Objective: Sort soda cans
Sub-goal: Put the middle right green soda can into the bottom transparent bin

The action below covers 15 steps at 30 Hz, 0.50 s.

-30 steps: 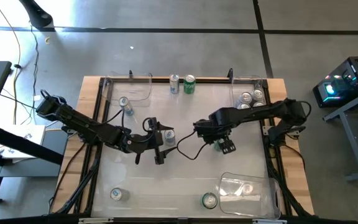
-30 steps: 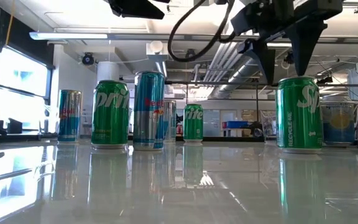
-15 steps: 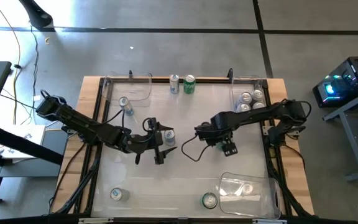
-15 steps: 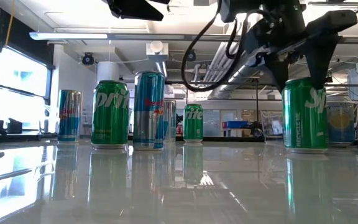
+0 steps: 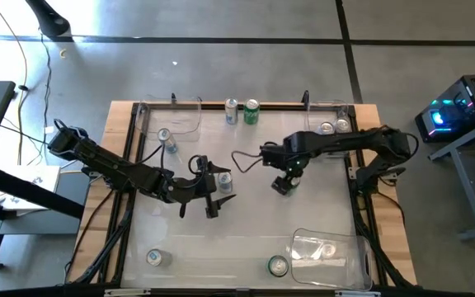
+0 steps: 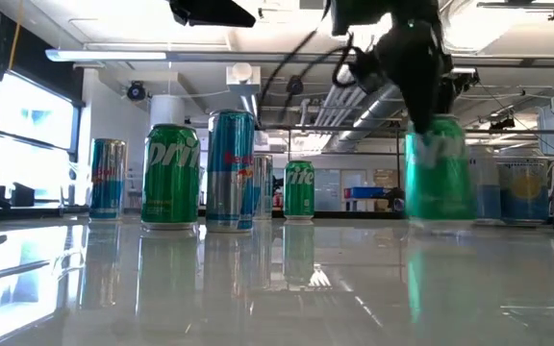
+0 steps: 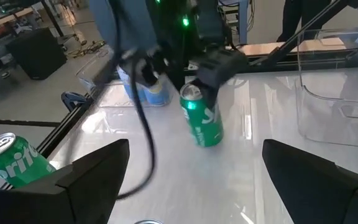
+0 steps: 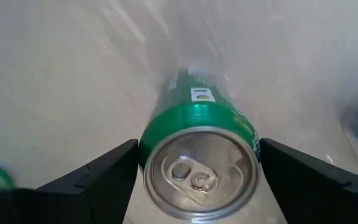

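Left hand (image 5: 213, 198), left of frame centre over the glossy white tabletop (image 5: 246, 235), fingers spread wide and empty; right hand (image 5: 283, 183), right of centre, fingers clasping a green aluminium soda can (image 8: 199, 162) from above.

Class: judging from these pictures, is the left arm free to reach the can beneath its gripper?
Probably yes. The left gripper hangs open right above that can, and nothing crowds it; the right gripper is busy apart, around a green can.
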Available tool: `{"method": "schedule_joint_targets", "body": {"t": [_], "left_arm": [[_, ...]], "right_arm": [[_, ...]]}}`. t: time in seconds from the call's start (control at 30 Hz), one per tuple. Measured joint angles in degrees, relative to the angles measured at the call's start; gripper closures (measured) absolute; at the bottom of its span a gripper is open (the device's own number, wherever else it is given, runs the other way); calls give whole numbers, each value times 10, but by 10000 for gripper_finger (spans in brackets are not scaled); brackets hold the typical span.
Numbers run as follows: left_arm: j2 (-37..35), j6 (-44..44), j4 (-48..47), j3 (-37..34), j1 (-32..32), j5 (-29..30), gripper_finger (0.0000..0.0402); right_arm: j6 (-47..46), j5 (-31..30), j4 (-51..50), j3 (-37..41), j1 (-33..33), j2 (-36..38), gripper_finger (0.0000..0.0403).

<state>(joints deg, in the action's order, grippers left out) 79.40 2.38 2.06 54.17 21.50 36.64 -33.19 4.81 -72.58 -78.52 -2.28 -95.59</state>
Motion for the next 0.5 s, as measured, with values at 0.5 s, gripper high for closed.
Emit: {"method": "schedule_joint_targets", "body": {"t": [0.5], "left_arm": [[0,0,-1,0,0,0,37]], "right_arm": [[16,-45,2,-1,0,55,85]]}}
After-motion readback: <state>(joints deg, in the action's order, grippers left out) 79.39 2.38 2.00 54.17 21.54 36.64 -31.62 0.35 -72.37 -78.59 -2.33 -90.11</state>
